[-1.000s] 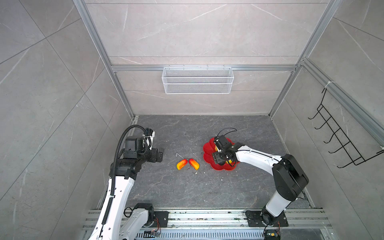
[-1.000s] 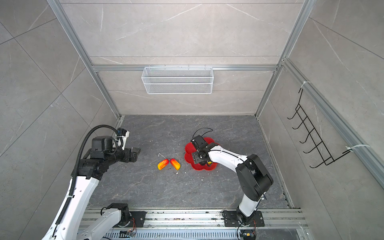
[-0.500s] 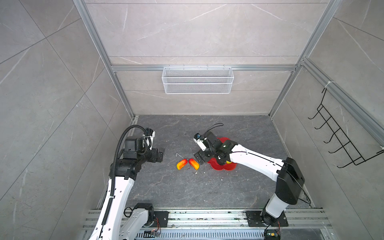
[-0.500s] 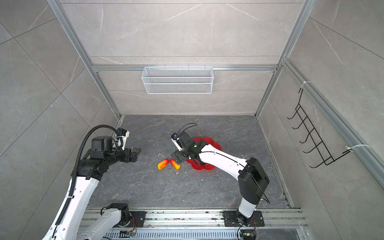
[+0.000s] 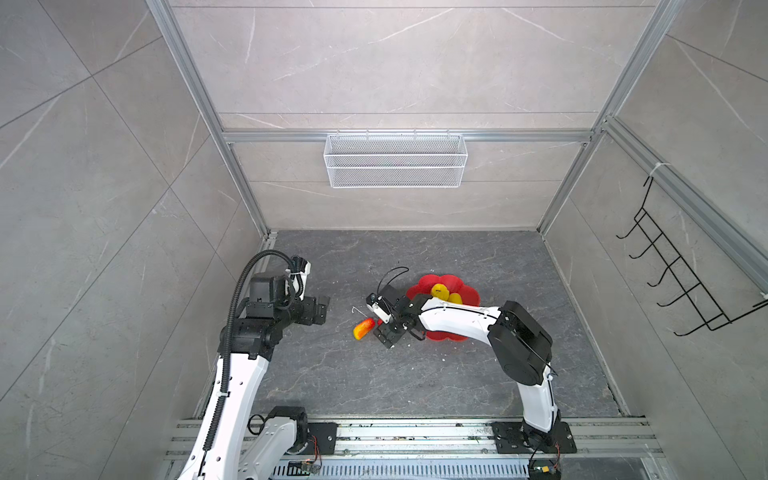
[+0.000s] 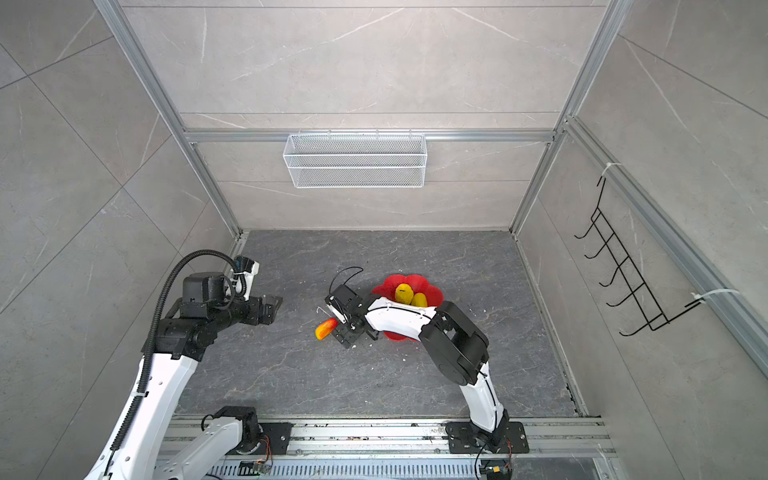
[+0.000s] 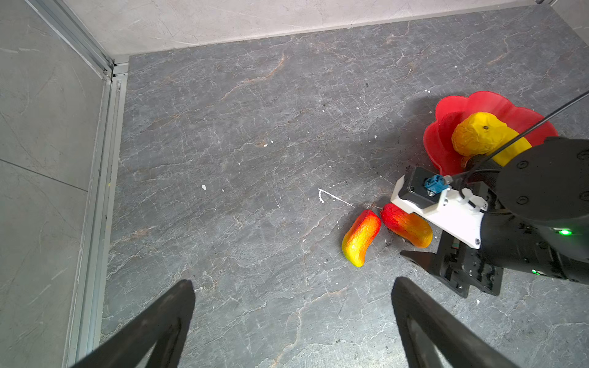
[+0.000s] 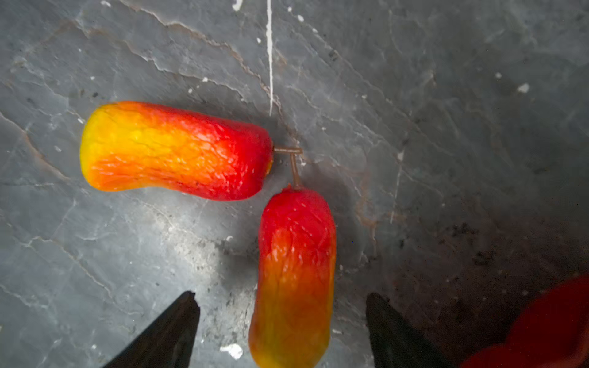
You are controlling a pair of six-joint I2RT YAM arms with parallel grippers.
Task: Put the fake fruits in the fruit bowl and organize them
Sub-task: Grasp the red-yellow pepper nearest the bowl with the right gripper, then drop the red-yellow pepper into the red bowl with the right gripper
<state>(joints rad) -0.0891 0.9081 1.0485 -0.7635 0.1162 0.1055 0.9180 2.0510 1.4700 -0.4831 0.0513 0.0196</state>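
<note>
Two red-orange-yellow oblong fruits point(image 8: 175, 149) point(image 8: 294, 270) lie stem to stem on the grey floor, left of the red fruit bowl point(image 5: 467, 291) point(image 6: 432, 293). My right gripper point(image 8: 282, 302) is open and low, with its fingers either side of the fruit nearer the bowl and a gap on each side. In both top views that fruit is hidden under the gripper point(image 5: 384, 330) and only the other fruit point(image 5: 364, 328) point(image 6: 326, 328) shows. A round yellow fruit point(image 5: 437, 289) and an elongated yellow fruit point(image 5: 456, 298) lie in the bowl. My left gripper point(image 7: 293, 285) point(image 5: 322, 309) hovers open and empty further left.
A white wire mesh basket point(image 5: 395, 162) hangs on the back wall. A black hook rack point(image 5: 681, 282) is fixed to the right wall. Aluminium frame posts stand in the corners, and the arms' base rail point(image 5: 415, 432) runs along the front edge.
My right gripper has left the bowl, swung left over the two red-orange fruits and come down around the nearer one. The left arm has not moved.
</note>
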